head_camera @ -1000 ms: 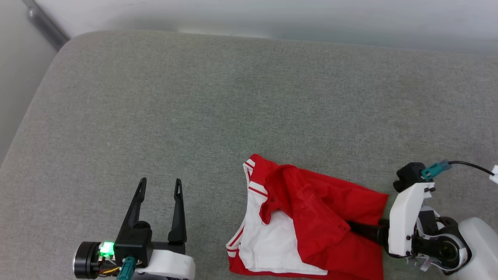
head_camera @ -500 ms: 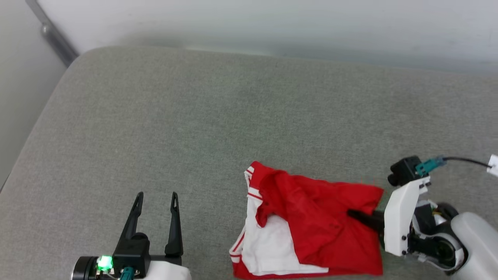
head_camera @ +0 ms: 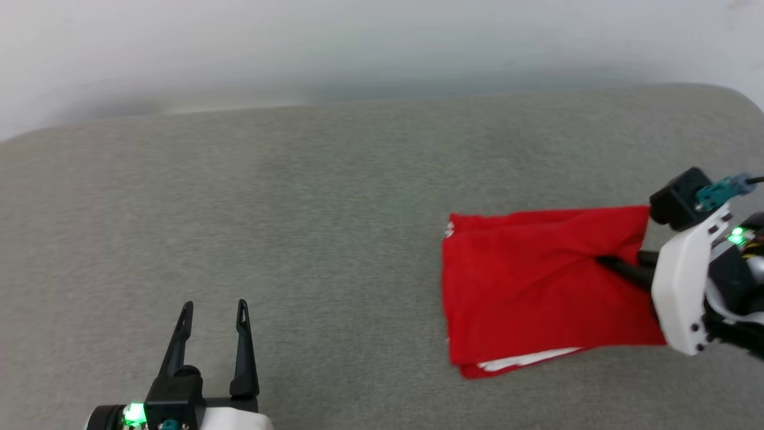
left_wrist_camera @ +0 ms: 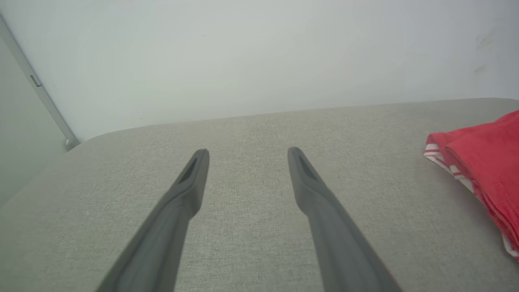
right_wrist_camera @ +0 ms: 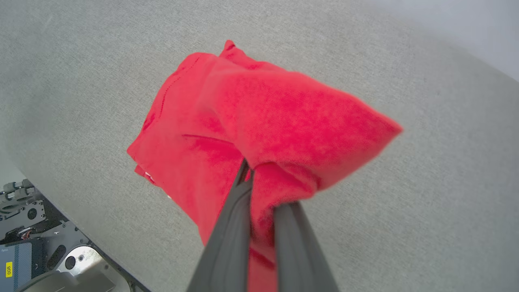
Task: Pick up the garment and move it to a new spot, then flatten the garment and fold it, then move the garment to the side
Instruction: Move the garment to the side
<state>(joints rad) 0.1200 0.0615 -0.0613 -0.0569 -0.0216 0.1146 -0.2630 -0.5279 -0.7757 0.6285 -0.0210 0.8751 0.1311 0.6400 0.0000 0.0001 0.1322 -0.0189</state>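
The garment [head_camera: 537,286] is a folded red bundle on the grey cushion at the right, with white layers peeking out along its near edge. My right gripper [head_camera: 606,261] is shut on the bundle's right side, its dark fingers pinching red cloth that bulges over them in the right wrist view [right_wrist_camera: 251,174]. The garment [right_wrist_camera: 227,121] hangs a little from that grip there. My left gripper [head_camera: 213,307] stands open at the lower left, far from the cloth, with bare cushion between its fingers [left_wrist_camera: 194,178]. A striped sleeve edge of the garment [left_wrist_camera: 478,166] shows at the right of the left wrist view.
The grey cushion [head_camera: 298,209] spans the whole scene and meets a pale wall [head_camera: 358,48] behind. Its rounded right end [head_camera: 734,98] lies just beyond my right arm. The robot's base [right_wrist_camera: 36,251] shows past the cushion's near edge in the right wrist view.
My right gripper closed on the garment and carried it to the right, leaving it more compact with the white sleeve tucked under. The head camera swung right. My left gripper stayed open.
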